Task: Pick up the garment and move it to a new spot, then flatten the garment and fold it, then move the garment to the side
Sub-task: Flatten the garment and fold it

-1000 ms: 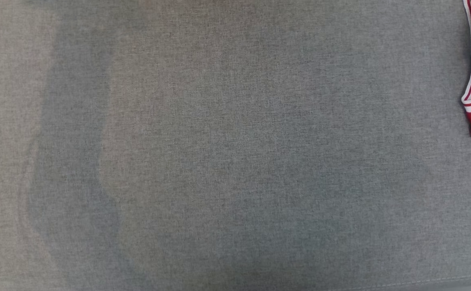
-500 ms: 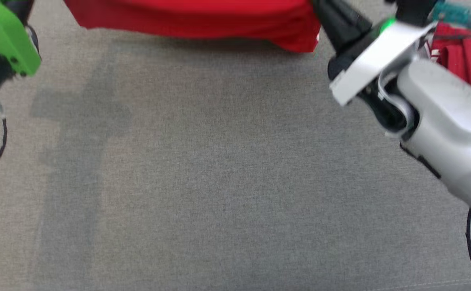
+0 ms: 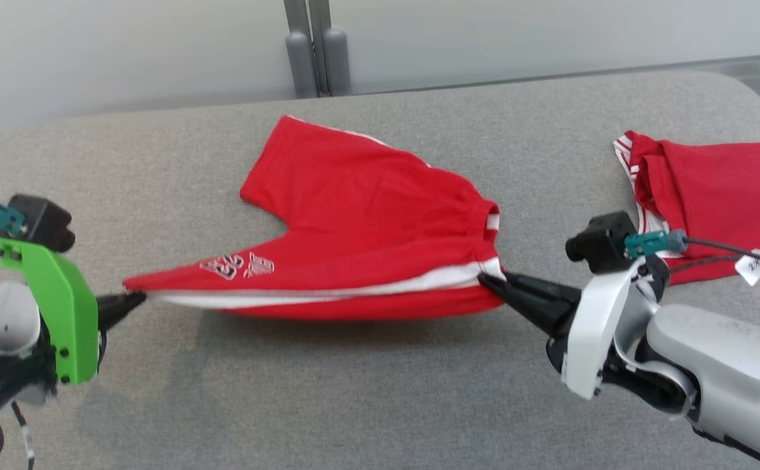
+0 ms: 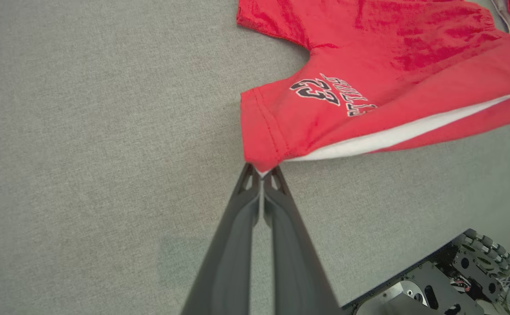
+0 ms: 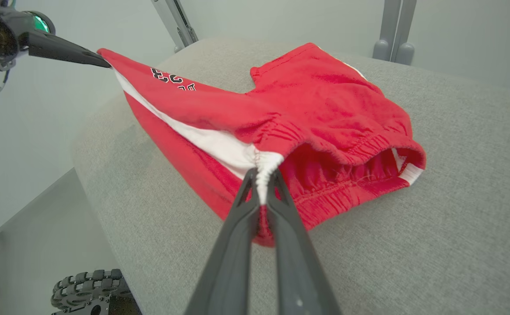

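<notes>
Head cam's looking down over the whole surface; wrist cams are hugging in close, sharing the red shorts at 1 and 12 o'clock.

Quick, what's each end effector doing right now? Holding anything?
Left end effector: closed on the leg hem of the red fabric shorts with white side stripe.
Right end effector: closed on the same shorts' waistband.

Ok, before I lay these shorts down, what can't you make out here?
- Red shorts, underside: hidden by their own cloth, head view.
- Lettering under the number: creased, partly unreadable, left wrist view.
- Folded red garment: near edge behind the right wrist camera and its cable, far side cut by the head view's edge.
- White tag: print too small.
</notes>
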`<state>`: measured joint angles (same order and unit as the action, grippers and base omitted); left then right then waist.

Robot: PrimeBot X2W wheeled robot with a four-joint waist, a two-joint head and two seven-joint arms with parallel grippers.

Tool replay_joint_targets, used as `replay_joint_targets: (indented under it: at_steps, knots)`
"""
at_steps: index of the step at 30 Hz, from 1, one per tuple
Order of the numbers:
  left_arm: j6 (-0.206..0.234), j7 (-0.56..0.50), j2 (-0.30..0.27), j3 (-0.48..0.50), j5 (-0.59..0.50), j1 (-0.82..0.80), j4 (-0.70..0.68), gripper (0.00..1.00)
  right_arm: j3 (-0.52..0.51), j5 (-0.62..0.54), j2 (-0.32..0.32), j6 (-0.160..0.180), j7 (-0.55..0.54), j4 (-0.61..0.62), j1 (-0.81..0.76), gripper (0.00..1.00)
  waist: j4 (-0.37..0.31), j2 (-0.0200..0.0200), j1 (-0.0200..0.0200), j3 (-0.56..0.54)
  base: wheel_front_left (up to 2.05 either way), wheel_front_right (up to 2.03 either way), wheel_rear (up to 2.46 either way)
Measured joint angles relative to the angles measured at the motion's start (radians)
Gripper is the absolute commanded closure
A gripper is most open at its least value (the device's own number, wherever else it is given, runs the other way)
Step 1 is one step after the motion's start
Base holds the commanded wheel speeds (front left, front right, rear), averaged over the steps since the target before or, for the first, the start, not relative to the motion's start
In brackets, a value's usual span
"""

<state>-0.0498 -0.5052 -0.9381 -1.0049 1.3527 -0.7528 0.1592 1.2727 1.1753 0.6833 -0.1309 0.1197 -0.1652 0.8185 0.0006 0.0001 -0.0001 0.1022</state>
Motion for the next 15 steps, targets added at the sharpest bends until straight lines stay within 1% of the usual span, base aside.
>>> replay_joint_targets:
  at_steps: [2,6,9,12,15]
  knots:
    - [0.032,-0.043,-0.048,-0.015,0.035,0.048,-0.081,1.00,0.003,0.003,0.031,0.000,-0.045,0.052,-0.039,1.00,0.000,0.0000,0.0000,-0.029,0.00,0.00,0.00]
    - [0.080,-0.129,-0.143,-0.041,0.121,0.125,-0.232,1.00,0.007,0.033,0.091,0.000,-0.142,0.140,-0.121,1.00,-0.003,0.0000,0.0000,-0.068,0.00,0.00,0.00]
    - [0.110,-0.163,-0.202,-0.046,0.166,0.155,-0.315,1.00,0.009,0.045,0.134,0.000,-0.209,0.197,-0.169,1.00,-0.008,0.0000,-0.0001,-0.078,0.00,0.00,0.00]
    - [0.131,-0.171,-0.242,-0.041,0.184,0.160,-0.366,1.00,0.006,0.044,0.156,0.000,-0.252,0.239,-0.183,1.00,-0.016,0.0000,-0.0001,-0.071,0.00,0.00,0.00]
    - [0.143,-0.176,-0.257,-0.026,0.194,0.157,-0.389,1.00,-0.021,0.052,0.162,0.000,-0.266,0.265,-0.185,1.00,-0.026,0.0000,0.0000,-0.055,0.00,0.00,0.00]
